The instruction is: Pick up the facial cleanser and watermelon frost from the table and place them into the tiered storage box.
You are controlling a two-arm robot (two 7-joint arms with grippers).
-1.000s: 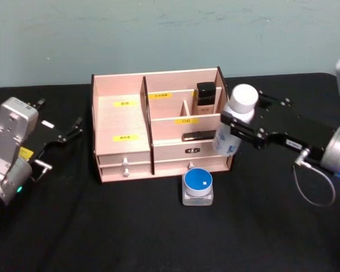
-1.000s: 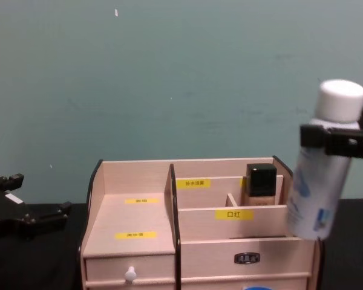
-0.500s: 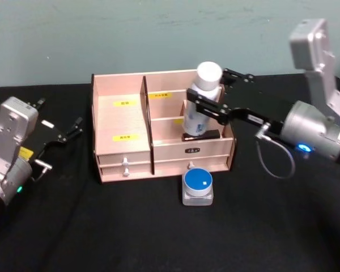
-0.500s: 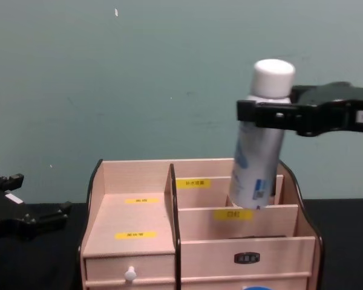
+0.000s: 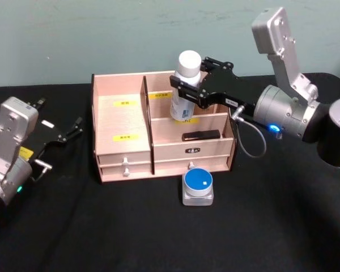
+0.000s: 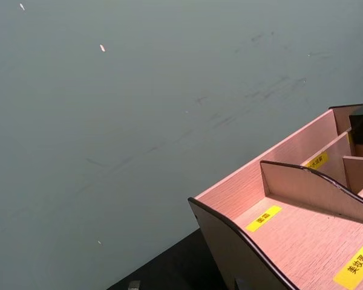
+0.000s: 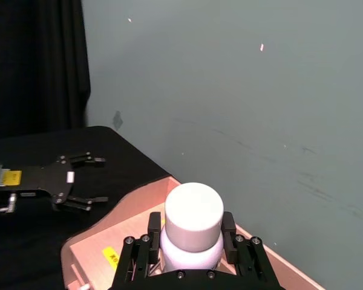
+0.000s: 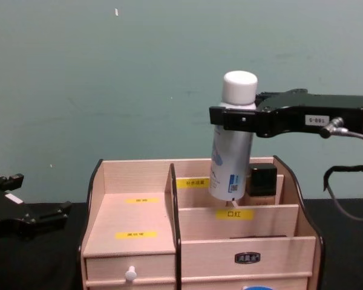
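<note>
Right hand is clenched on the white bottle, gripping just under the cap. That high grip keeps the fingers above the box walls when the body goes down. The bottle hangs near upright with a slight tilt, over the back tier of the storage box, right-hand section. Its base sits about level with the rim, so I'd say it isn't seated yet. I can't tell if it has passed below the rear partition.

The box stands mid-table toward the far edge, drawers facing me, and the tall back slot is the sensible fit for a bottle this long.

In the way:
- dark-capped bottle already in the back tier, just beside my bottle on the right. A sideways drift would knock it.
- a short divider between that one and my target slot. The base has to land left of it.
- tall centre partition on the other side, so the slot is narrow both ways.
- flat black item in the middle tier, below and in front. Not in the drop line.

The blue-lidded jar is on the table, just in front of the box's drawers and not yet picked up. I can't tell which of the two is the cleanser and which the frost.

Left hand is parked near the table's left edge, fingers spread, holding nothing.
</note>
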